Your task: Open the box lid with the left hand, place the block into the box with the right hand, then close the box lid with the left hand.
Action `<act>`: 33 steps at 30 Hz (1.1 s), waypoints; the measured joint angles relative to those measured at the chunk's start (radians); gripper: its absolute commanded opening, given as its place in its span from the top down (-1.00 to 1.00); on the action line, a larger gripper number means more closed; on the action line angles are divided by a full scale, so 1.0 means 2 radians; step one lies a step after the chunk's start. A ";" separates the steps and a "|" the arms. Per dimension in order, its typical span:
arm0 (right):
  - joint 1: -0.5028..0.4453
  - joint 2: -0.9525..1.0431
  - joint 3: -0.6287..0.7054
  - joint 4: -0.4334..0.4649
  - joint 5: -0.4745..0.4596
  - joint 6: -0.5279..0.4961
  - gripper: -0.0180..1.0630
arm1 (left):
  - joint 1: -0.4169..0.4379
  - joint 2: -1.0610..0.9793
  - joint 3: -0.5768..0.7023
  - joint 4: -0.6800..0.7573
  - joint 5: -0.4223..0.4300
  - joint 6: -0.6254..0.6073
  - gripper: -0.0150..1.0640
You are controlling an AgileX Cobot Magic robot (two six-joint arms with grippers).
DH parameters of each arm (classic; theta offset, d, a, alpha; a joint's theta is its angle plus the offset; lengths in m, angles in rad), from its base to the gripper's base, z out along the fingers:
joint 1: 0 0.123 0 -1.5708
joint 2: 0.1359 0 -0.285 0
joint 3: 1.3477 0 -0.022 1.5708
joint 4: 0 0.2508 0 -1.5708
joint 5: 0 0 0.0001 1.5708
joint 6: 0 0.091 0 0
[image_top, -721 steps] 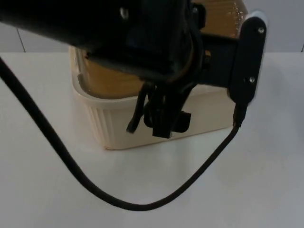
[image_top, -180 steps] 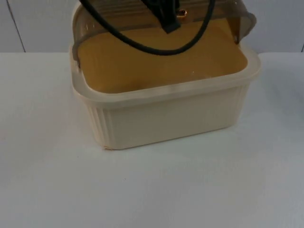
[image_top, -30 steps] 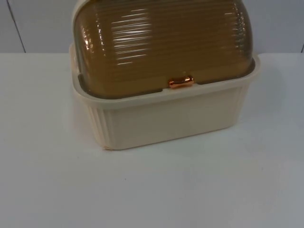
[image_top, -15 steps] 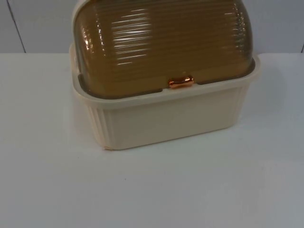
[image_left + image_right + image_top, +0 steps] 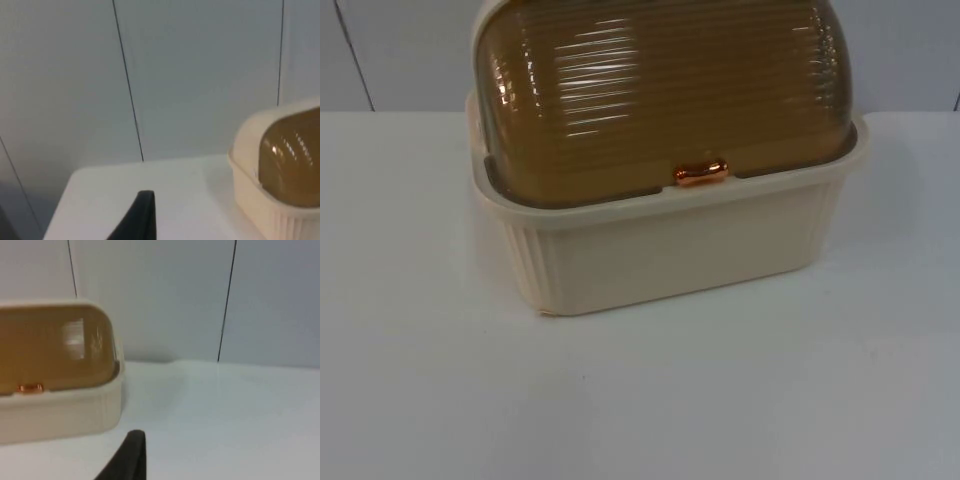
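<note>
A cream ribbed box point(image 5: 670, 250) stands at the back middle of the white table. Its brown ribbed see-through lid point(image 5: 660, 90) is down, with the copper handle point(image 5: 701, 173) resting at the front rim. The lid hides what lies inside. My left gripper point(image 5: 140, 220) is well to the left of the box point(image 5: 270, 210), off the table's corner. My right gripper point(image 5: 127, 455) is high up to the right of the box point(image 5: 60, 410), facing its shut lid point(image 5: 55, 345) and the handle point(image 5: 30, 388).
The white table point(image 5: 720, 400) stretches bare in front of the box and on both sides. The grey partition wall point(image 5: 200, 75) rises right behind the box.
Earlier the lid stood open with an arm above it; now the lid is down and the arm has left the top view. The box has not moved over the last second.
</note>
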 measured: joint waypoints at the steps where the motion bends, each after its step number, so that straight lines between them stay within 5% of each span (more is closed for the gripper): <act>1: 0.000 0.000 0.000 0.000 0.000 0.000 -0.98 | 0.000 0.000 0.000 0.000 0.000 0.000 -0.94; 15: 0.000 0.001 0.145 0.000 -0.005 0.003 -0.98 | 0.000 0.001 0.169 0.008 0.000 -0.001 -0.94; 33: 0.001 0.002 0.170 0.000 -0.036 0.007 -0.98 | -0.004 0.001 0.189 0.017 -0.004 -0.002 -0.94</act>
